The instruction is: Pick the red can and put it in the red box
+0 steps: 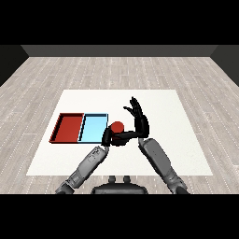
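White table (163, 140) — red tray (59, 127) and light blue tray (93, 128) side by side.

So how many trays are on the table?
2. The red tray lies at the left, and the light blue tray sits right beside it, next to the red can that the left hand is curled round.

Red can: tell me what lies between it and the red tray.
The red can, held by the left hand, sits just right of the light blue tray. That tray lies directly between the can and the red tray; nothing else visible does. The right hand is open beside the can.
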### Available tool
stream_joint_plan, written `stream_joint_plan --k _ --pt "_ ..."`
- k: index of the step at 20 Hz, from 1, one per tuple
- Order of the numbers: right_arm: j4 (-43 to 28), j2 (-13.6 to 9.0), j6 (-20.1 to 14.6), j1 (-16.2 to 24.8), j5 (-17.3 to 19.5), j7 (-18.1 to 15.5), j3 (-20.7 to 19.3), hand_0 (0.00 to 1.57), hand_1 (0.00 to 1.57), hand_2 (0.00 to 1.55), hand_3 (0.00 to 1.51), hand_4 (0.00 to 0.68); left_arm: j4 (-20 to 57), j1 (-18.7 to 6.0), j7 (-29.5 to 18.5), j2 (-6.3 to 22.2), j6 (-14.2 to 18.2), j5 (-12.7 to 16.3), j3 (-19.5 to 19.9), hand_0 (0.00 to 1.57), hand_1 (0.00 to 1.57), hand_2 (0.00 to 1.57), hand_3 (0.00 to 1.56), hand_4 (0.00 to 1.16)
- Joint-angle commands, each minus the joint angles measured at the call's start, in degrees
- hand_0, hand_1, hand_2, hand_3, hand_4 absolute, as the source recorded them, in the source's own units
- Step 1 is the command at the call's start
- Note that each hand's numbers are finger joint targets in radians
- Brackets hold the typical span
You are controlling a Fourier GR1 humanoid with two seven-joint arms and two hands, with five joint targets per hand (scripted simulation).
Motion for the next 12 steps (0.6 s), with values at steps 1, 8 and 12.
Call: stream_joint_plan --k 1,8,12 --pt "-7.1 -1.5 -0.3 -1.4 -1.0 2.4 -5.1 0.0 0.0 0.0 0.0 0.0 -1.6 2.6 0.4 1.7 -0.7 -0.2 2.0 1.57 1.57 1.57 1.49 1.12" --pt "-16.9 -4.9 -1.2 9.5 -0.6 5.0 -9.6 0.0 0.0 0.0 0.0 0.0 -5.7 2.2 2.9 5.6 -2.9 -2.0 6.5 1.57 1.57 1.57 1.46 1.13" --pt "-10.5 -9.7 8.7 13.0 -8.3 -0.7 -18.7 0.0 0.0 0.0 0.0 0.0 -13.2 7.9 3.8 10.1 -1.4 -4.8 6.2 1.57 1.57 1.57 1.46 1.12"
